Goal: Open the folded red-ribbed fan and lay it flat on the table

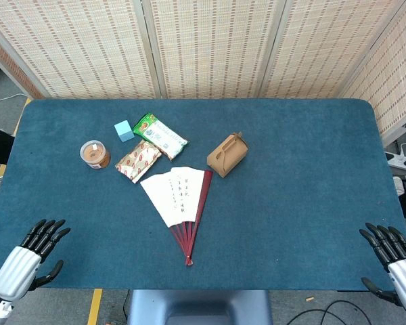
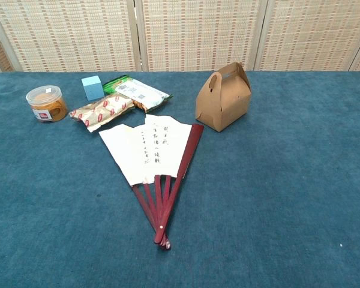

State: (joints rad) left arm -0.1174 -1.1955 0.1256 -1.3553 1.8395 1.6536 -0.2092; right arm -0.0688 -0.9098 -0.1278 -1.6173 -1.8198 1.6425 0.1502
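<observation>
The red-ribbed fan (image 1: 178, 203) lies on the blue table (image 1: 291, 189), partly spread, its white paper leaf with dark writing facing up and its pivot toward the front edge. In the chest view the fan (image 2: 153, 157) sits in the middle, red ribs meeting near the bottom. My left hand (image 1: 30, 254) hovers at the front left corner, fingers apart, holding nothing. My right hand (image 1: 392, 254) is at the front right corner, fingers apart and empty. Both hands are far from the fan and neither shows in the chest view.
Behind the fan sit a brown paper box with handle (image 1: 227, 154), a green snack packet (image 1: 160, 135), a red-and-cream packet (image 1: 138, 160), a light blue cube (image 1: 124, 130) and a round tub with orange contents (image 1: 95, 154). A woven screen stands behind the table.
</observation>
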